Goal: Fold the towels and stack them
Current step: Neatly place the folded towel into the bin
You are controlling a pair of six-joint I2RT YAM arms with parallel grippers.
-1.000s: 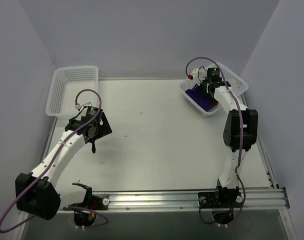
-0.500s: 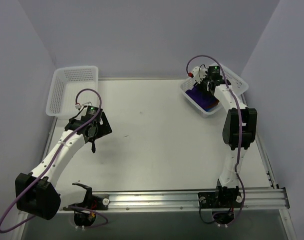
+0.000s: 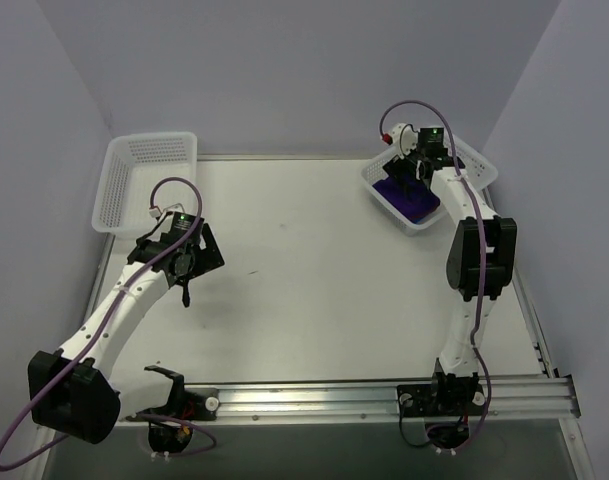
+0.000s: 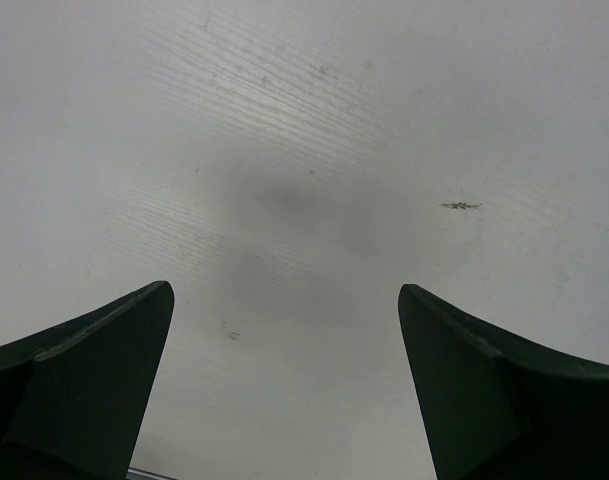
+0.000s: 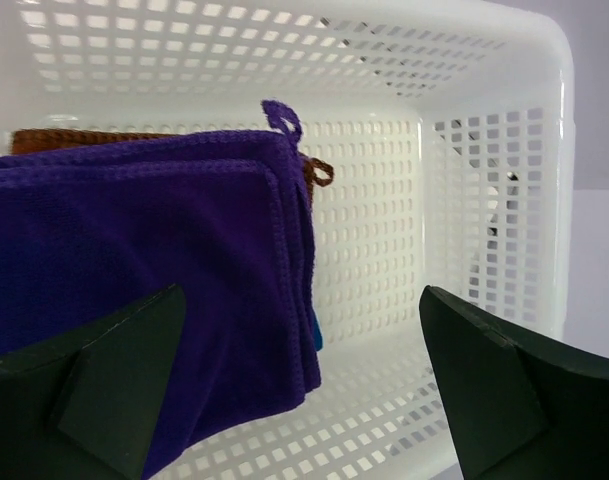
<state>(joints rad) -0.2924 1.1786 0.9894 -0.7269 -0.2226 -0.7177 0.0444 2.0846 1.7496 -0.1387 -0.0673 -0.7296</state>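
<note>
A folded dark purple towel (image 5: pixel 154 250) (image 3: pixel 408 195) lies on top in the white mesh basket (image 5: pixel 454 180) (image 3: pixel 479 165) at the back right. An edge of the rust-brown towel (image 5: pixel 64 138) shows behind it, and a sliver of the bright blue towel (image 5: pixel 316 338) peeks from under its edge. My right gripper (image 5: pixel 302 340) (image 3: pixel 412 172) hangs open just above the purple towel, holding nothing. Over bare table on the left, my left gripper (image 4: pixel 284 345) (image 3: pixel 187 285) is open and empty. No grey towel shows.
A second white mesh basket (image 3: pixel 144 180) stands at the back left corner. The white table (image 3: pixel 304 270) has a metal rail (image 3: pixel 384 395) along its near edge. Purple cables loop off both arms.
My right gripper went from shut to open and let go of the purple towel, which now lies flat in the basket. The wrist rose slightly. The left arm stayed still.
</note>
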